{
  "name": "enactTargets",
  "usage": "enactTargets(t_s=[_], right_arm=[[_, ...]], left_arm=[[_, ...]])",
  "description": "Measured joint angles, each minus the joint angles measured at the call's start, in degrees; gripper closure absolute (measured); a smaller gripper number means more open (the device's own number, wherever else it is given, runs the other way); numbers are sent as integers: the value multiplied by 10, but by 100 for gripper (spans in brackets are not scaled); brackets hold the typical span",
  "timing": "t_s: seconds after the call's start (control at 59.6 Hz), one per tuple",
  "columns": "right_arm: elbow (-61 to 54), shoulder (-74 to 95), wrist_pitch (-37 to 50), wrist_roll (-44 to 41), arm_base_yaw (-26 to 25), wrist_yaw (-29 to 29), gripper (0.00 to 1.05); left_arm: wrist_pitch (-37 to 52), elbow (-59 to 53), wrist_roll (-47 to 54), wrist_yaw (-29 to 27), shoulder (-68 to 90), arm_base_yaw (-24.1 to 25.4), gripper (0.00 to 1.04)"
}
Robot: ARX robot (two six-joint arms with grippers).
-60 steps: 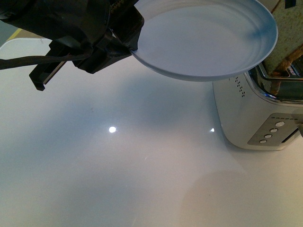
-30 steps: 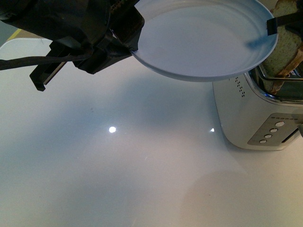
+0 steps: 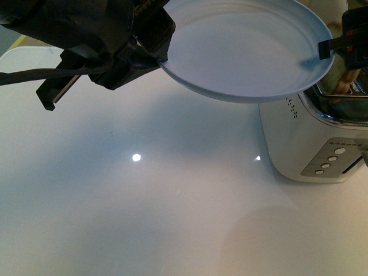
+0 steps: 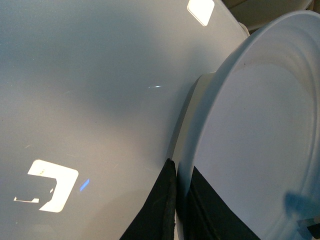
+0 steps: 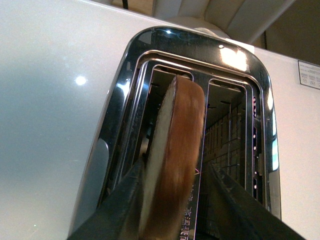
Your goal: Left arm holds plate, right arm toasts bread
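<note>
Lower than half a second ago, the right gripper [image 5: 176,172] has brought the bread [image 5: 175,125] down. The slice now stands edge-on, partway into one slot of the toaster [image 5: 117,105]. Its jaws are opening, already wider than the slice. One finger lies against the bread and a clear gap shows at the other, so it no longer grips. Beside the toaster, the left gripper [image 4: 182,200] pinches the rim of the plate [image 3: 247,52], held raised above the table [image 3: 144,218].
</note>
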Motion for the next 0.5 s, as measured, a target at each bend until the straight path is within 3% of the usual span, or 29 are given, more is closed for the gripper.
enactTargets(t_s=[0.151,0.336,0.504], right_arm=[[-22,-6,28,23,-3,9,33],[-49,-61,42,43,-5,21,8],[-75,-153,40,59,-7,41,9]], left_arm=[[0,0,0,0,0,1,102],[0,0,0,2,0,3,102],[1,0,0,1,0,3,102]])
